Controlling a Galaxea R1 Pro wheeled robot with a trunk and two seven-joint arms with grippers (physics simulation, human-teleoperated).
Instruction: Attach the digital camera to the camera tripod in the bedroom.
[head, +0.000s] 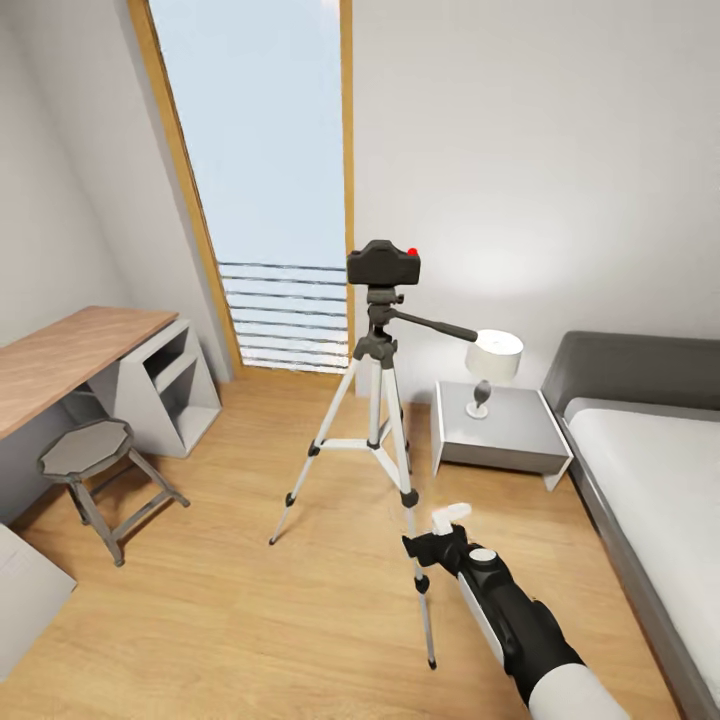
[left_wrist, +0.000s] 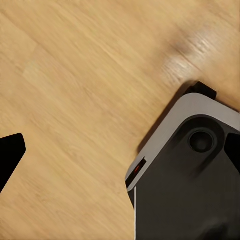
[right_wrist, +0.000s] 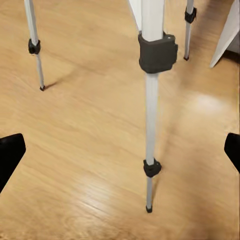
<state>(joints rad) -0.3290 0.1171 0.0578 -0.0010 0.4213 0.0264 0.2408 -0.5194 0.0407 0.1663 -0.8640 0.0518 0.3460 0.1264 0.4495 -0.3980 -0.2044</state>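
Three silver legs of the camera tripod (head: 378, 420) stood on the bedroom's wood floor (head: 250, 600), with the digital camera (head: 383, 264) seated on its head. Low beside the nearest leg, the right gripper (right_wrist: 120, 150) was spread wide, holding nothing. The left gripper was also spread wide.

Right arm (head: 520, 620), black forearm with white upper sleeve, reaches forward and low, wrist level. Right gripper (right_wrist: 120, 150) empty, its black fingertips (right_wrist: 10, 152) spread wide at opposite frame edges. Left gripper's two black fingertips (left_wrist: 9, 155) visible; spread wide.
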